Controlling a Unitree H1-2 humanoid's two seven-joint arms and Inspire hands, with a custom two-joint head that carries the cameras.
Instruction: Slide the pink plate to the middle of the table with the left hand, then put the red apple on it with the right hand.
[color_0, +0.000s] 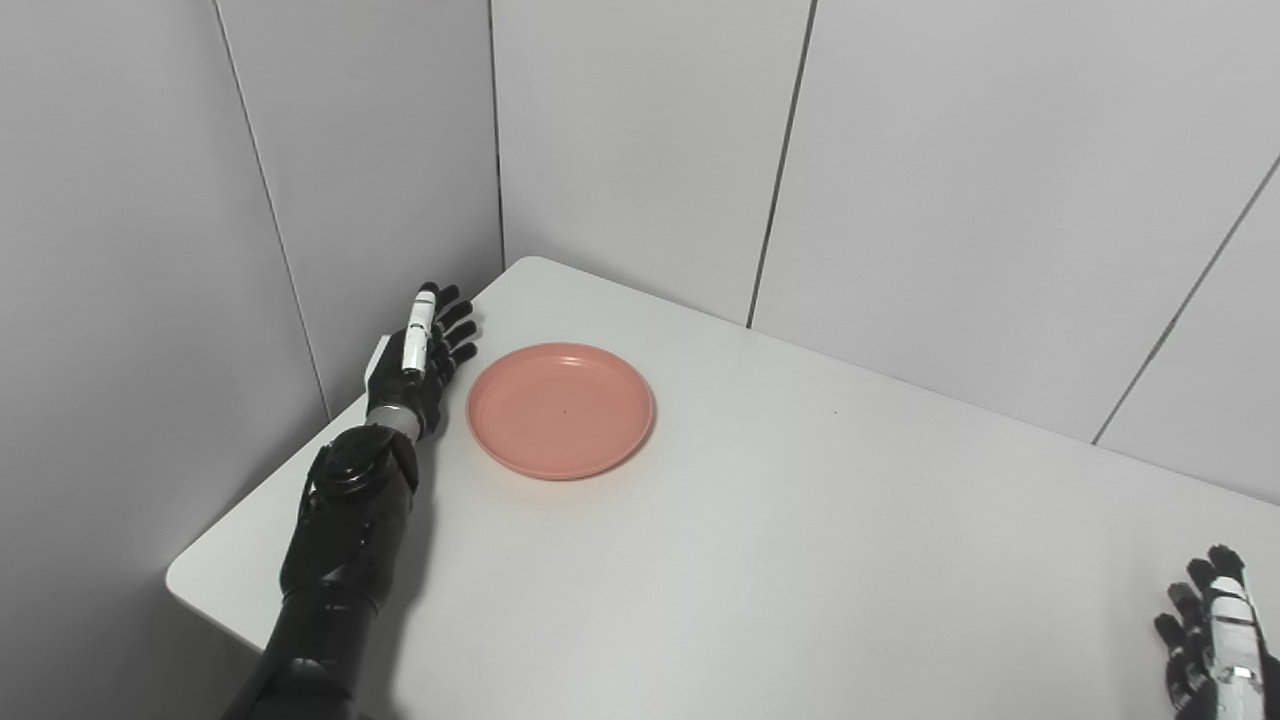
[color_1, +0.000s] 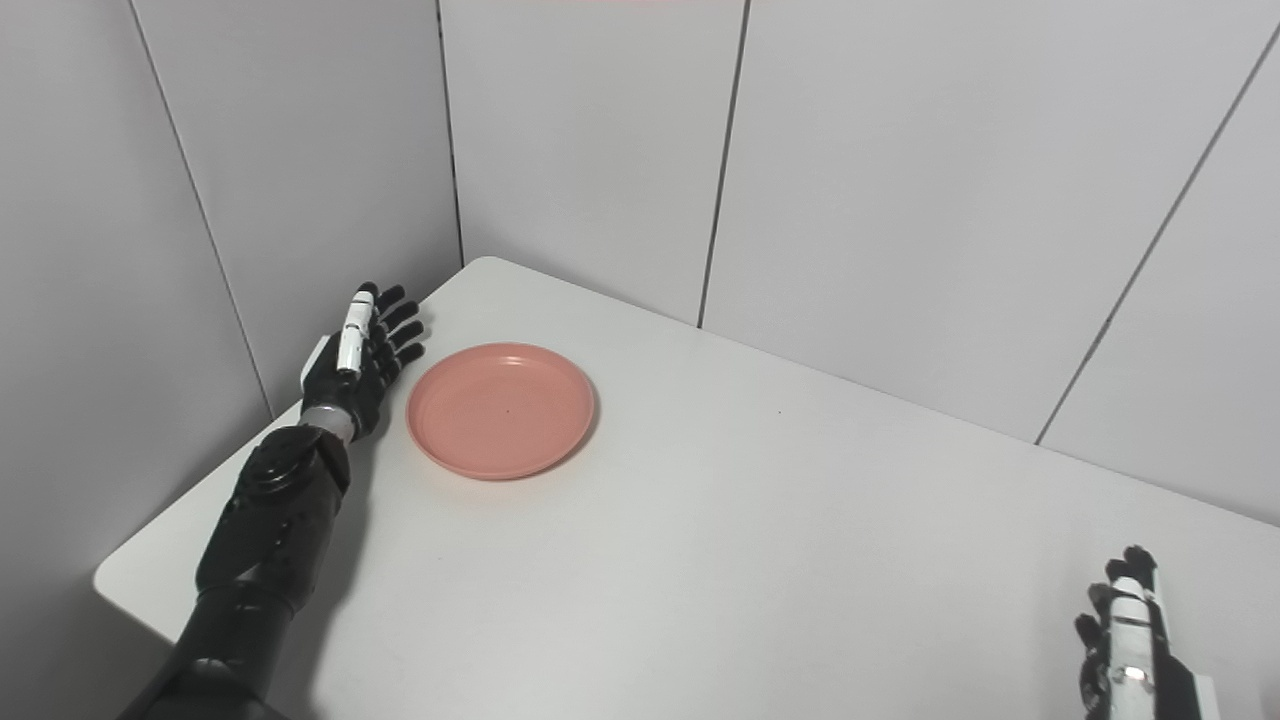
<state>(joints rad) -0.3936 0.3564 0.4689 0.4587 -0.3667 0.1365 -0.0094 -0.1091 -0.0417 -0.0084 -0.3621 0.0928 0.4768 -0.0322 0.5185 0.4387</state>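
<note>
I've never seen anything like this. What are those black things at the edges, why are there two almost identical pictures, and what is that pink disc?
The black things are a humanoid robot's two arms, each ending in a hand with fingers and a thumb. Both pictures come from cameras side by side on the robot's head, so they show one scene from slightly different spots. The left hand is open, fingers stretched out, just beside the pink plate, near its rim; contact is hard to judge. The right hand waits at the lower right corner, fingers spread, holding nothing. The plate is empty and sits on a white table near the far left corner, with grey wall panels behind. No apple shows in either picture.
</note>
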